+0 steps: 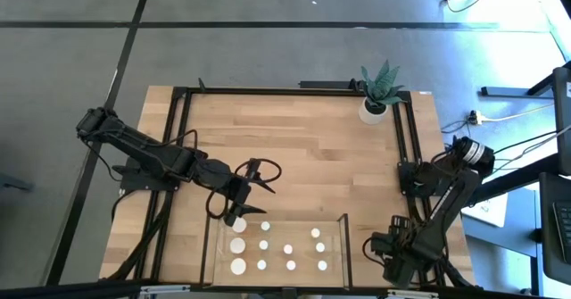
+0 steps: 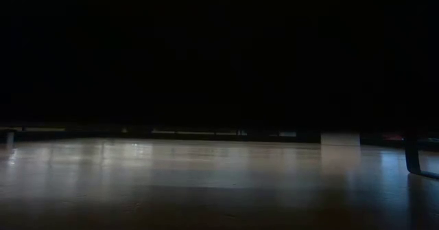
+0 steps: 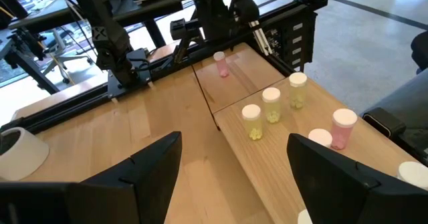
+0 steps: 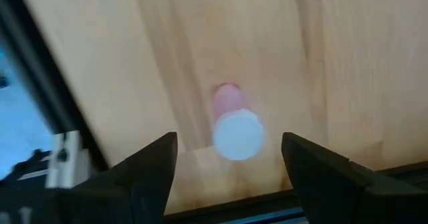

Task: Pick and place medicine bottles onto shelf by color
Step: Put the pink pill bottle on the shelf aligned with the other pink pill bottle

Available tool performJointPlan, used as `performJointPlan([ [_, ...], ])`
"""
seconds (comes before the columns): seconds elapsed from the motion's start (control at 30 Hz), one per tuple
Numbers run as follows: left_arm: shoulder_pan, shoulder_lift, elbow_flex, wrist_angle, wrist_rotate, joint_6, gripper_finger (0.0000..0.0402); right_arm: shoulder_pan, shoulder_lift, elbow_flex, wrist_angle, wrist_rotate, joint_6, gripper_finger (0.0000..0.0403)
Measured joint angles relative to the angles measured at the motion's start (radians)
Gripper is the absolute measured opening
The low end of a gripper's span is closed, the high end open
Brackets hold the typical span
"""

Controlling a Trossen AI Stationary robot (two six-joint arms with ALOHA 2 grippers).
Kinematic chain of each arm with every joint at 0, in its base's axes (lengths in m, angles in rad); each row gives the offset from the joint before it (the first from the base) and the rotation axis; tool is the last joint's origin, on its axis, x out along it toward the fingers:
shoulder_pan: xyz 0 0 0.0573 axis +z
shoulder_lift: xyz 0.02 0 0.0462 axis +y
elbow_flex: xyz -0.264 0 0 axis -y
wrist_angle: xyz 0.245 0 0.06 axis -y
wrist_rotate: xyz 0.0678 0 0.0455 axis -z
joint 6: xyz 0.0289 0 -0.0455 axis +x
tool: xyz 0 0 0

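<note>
Bottles stood capped on the shelf while my left gripper hovered apart and empty above one corner bottle, needing descent; right gripper gaped over a pink bottle.

A big wooden counter has a black metal frame running around its top. A small white pot with a spiky green plant stands at one far corner of the counter, next to the frame. The counter stands on a gray floor with dark lines across it. A white plug block lies on the floor to the side, with black cables leading off from it.
</note>
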Motion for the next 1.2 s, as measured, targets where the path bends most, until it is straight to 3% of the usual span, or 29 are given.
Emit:
performJointPlan([
  [0.63, 0.0, 0.0, 0.0, 0.0, 0.0, 0.0, 0.0265, 0.0, 0.083, 0.0, -0.027, 0.018, -0.01, 0.0269],
  [1.2, 0.0, 0.0, 0.0, 0.0, 0.0, 0.0, 0.0265, 0.0, 0.093, 0.0, -0.011, 0.045, -0.003, 0.0144],
])
